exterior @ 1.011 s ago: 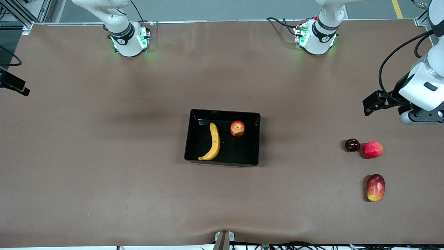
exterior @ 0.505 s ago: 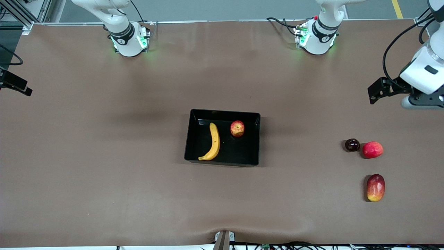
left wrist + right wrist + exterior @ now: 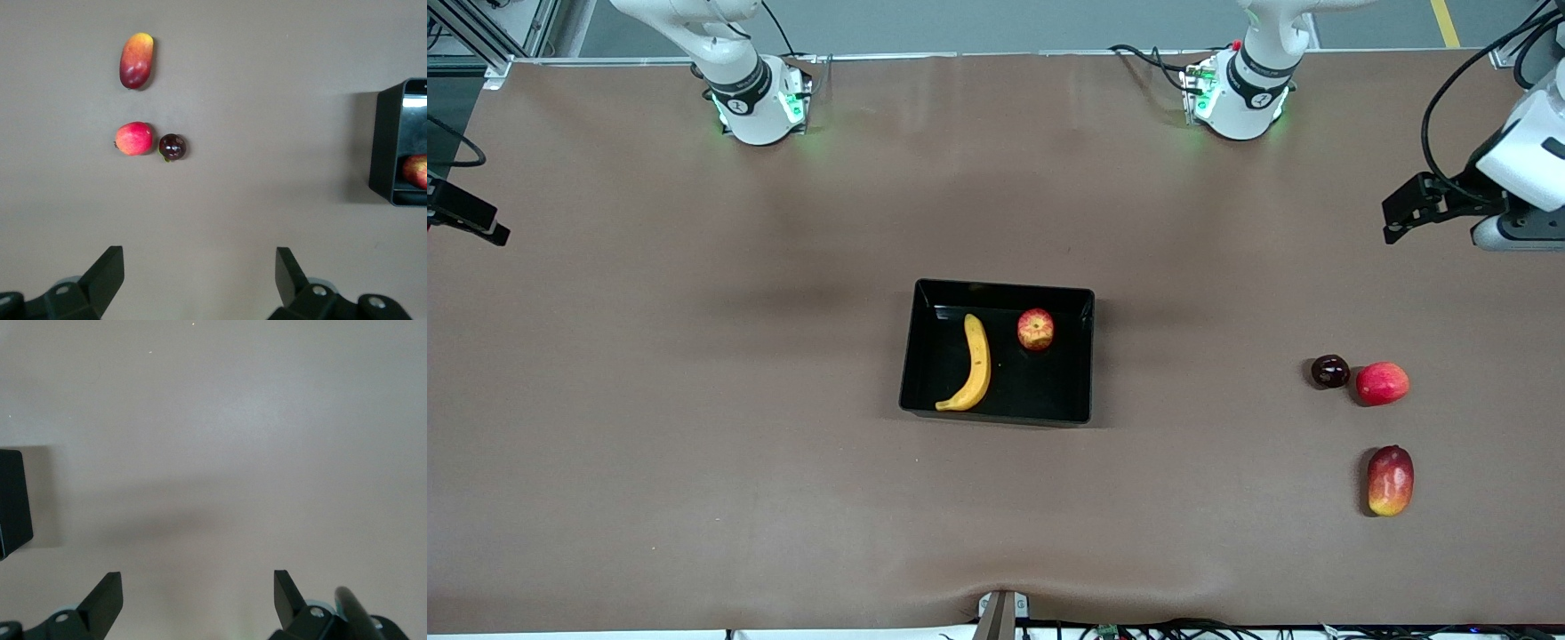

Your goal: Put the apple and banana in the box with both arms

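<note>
Covering the whole scene, the brown table (image 3: 694, 400) carries everything else, with the two white arms based along its edge farthest from the front camera. The left arm (image 3: 1525, 156) hangs high over the table at its own end, and the left gripper (image 3: 200, 283) stands with its jaws wide apart and nothing between them, over bare tabletop. The right arm (image 3: 720, 62) shows little more than its base in the front view, while the right gripper (image 3: 198, 600) is likewise spread wide and empty, over bare table toward the right arm's end, with a corner of the box at the edge of its wrist view. The box (image 3: 925, 356), a shallow glossy black bin, sits near the middle of the table. Inside it the banana (image 3: 976, 364) lies lengthwise toward the wall nearest the right arm's end, its curved tip close to the wall nearest the front camera. The apple (image 3: 1035, 329), red mottled with yellow, rests in the box beside the banana, toward the left arm's end and farther from the front camera than the banana's tip. Well apart from the box, toward the left arm's end, lies an elongated red-yellow fruit (image 3: 1391, 480); farther from the front camera than it, a pinkish-red round fruit (image 3: 1382, 383) sits just beside a small dark fruit (image 3: 1329, 371).
</note>
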`<state>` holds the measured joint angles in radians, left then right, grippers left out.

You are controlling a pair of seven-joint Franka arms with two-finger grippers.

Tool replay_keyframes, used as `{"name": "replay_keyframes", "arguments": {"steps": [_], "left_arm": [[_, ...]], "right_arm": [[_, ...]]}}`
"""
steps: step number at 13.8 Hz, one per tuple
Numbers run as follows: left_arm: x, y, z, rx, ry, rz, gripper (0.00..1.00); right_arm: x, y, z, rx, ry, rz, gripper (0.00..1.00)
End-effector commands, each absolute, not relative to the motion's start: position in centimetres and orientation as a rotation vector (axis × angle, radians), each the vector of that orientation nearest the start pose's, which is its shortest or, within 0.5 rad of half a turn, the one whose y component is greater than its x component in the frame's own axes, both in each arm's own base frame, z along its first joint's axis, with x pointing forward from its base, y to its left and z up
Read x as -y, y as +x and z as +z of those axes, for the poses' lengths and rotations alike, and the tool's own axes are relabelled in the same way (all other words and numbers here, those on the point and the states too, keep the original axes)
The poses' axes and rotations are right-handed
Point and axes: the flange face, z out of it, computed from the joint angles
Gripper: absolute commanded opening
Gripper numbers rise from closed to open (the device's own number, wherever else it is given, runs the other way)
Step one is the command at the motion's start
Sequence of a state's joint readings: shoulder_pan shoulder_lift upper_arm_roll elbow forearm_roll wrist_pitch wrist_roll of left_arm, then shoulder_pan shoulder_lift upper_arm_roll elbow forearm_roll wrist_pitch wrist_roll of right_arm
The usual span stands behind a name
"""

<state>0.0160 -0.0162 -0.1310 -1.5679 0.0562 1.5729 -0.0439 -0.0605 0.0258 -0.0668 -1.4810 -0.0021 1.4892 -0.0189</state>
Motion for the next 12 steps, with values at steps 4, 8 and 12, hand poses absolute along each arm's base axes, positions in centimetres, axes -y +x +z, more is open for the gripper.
{"name": "replay_keyframes", "arguments": {"steps": [4, 8, 12], "left_arm": [[5.74, 54.2, 63.92, -0.112, -3.127, -0.028, 1.0], [5.84, 54.19, 63.99, -0.117, -3.128, -0.03, 1.0], [6.01, 54.18, 64.28, -0.123, -3.136, -0.039, 1.0]], "right_arm": [[7.14, 55.11, 64.79, -0.185, -3.12, 0.015, 1.0], [7.14, 55.11, 64.79, -0.185, -3.12, 0.015, 1.0], [7.22, 55.17, 64.72, -0.187, -3.119, 0.015, 1.0]]}}
